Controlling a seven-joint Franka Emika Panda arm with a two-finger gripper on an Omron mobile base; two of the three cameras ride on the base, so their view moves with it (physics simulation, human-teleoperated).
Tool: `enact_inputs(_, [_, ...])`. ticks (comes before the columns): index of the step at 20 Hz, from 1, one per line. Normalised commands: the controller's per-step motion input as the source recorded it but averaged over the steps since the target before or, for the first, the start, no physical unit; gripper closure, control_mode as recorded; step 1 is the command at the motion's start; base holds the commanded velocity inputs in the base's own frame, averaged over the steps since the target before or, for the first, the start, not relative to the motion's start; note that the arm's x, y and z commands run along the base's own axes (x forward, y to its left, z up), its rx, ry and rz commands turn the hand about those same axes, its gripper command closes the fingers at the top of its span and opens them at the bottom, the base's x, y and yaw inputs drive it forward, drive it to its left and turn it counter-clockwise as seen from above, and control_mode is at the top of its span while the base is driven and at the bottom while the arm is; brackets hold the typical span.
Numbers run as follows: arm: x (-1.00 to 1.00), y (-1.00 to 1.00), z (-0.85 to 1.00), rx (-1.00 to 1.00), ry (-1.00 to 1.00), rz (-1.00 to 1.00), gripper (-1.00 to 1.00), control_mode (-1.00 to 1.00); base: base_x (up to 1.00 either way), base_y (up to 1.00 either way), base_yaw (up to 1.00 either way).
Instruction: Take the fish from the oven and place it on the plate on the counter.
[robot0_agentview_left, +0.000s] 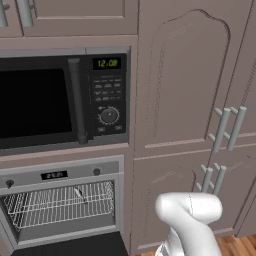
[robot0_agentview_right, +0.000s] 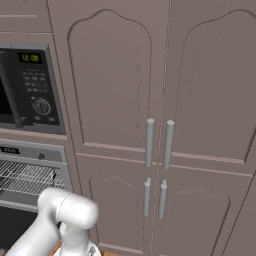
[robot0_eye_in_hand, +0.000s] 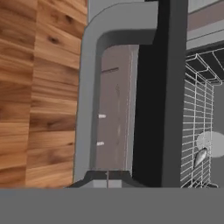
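Observation:
The oven (robot0_agentview_left: 60, 176) stands open, its dark door (robot0_eye_in_hand: 159, 92) folded down. A small dark fish (robot0_agentview_left: 79, 194) lies on the upper wire rack (robot0_agentview_left: 50, 206); it also appears as the fish (robot0_eye_in_hand: 201, 156) on the rack at the hand view's right edge, and the fish (robot0_agentview_right: 54, 175) at the right base view's left edge. My gripper (robot0_eye_in_hand: 107, 180) is shut and empty, its tips pressed together just outside the door's outer edge, beside the grey bar handle (robot0_eye_in_hand: 89, 100). The hand sits low, to the right of the oven opening. The plate and the counter are out of view.
A black microwave (robot0_agentview_left: 60, 100) with a green clock sits above the oven. Tall mauve cabinet doors with grey bar handles (robot0_agentview_left: 227, 129) stand to the right. Wooden floor (robot0_eye_in_hand: 39, 87) lies below the open door, which juts into the room.

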Motion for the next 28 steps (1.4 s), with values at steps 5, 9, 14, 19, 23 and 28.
enact_inputs(5, [-0.13, 0.0, -0.03, 0.03, 0.04, 0.0, -1.0, -1.0, 0.0, 0.0, 0.0])
enact_inputs(9, [-0.66, 0.0, 0.05, 0.05, 0.0, 0.0, -1.0, -1.0, 0.0, 0.0, 0.0])
enact_inputs(14, [-1.0, 0.0, 0.48, 0.06, -0.04, 0.06, -1.0, -1.0, 0.0, 0.0, 0.0])
enact_inputs(19, [-1.0, 0.01, 0.89, 0.07, -0.19, 0.09, -1.0, -1.0, 0.0, 0.0, 0.0])
enact_inputs(23, [-0.88, 0.0, 1.0, 0.06, -0.25, 0.09, -1.0, -1.0, 0.0, 0.0, 0.0])
enact_inputs(28, [-0.64, 0.0, 1.0, 0.06, -0.26, 0.09, -1.0, -1.0, 0.0, 0.0, 0.0])
